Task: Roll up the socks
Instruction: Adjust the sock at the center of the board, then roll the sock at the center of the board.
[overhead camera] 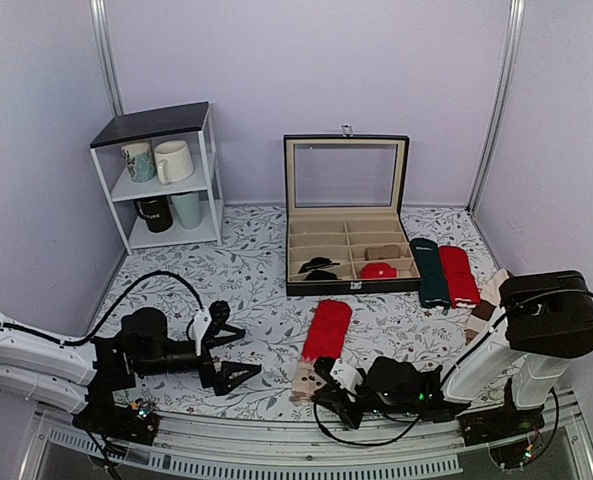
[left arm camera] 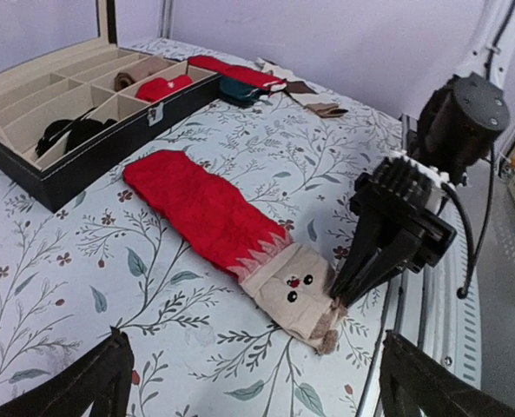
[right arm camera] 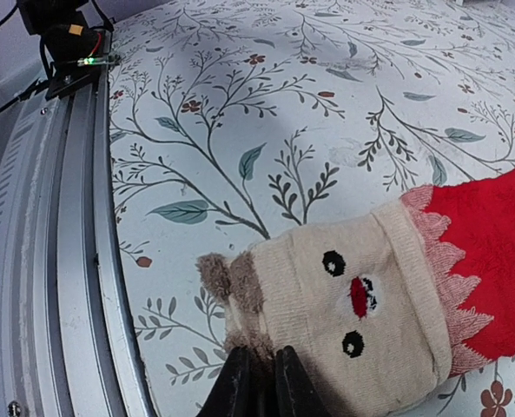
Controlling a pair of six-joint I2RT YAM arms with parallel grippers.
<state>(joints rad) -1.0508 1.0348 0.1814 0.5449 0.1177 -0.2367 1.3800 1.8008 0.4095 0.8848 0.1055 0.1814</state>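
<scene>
Two arms are seen at the near edge of the table (overhead camera: 256, 270), and the task's thing lies between them. On the left, the left gripper (overhead camera: 238, 352) is held low over the flowered cloth with its fingers spread wide, and nothing is held in it.

More to the middle, the socks (overhead camera: 323, 335) are laid flat and straight, one on the other. The red leg is pointed toward the black box (overhead camera: 348, 262), and the beige end (right arm camera: 344, 304) with the small face is turned to the near edge.

On the right, the right gripper (right arm camera: 259, 380) is brought down to this beige end. Its fingers are pressed together at the border of the knit, beside the brown tuft (right arm camera: 227, 282). A fold of the fabric seems to be pinched between them, though this is partly hidden in the wrist view.

The socks are judged to be light, soft and limp. No shape will be kept if only one corner is lifted, and the knit can be expected to stretch when pulled. A hold across the whole width of the beige end is judged better, so that both layers are turned together.
</scene>
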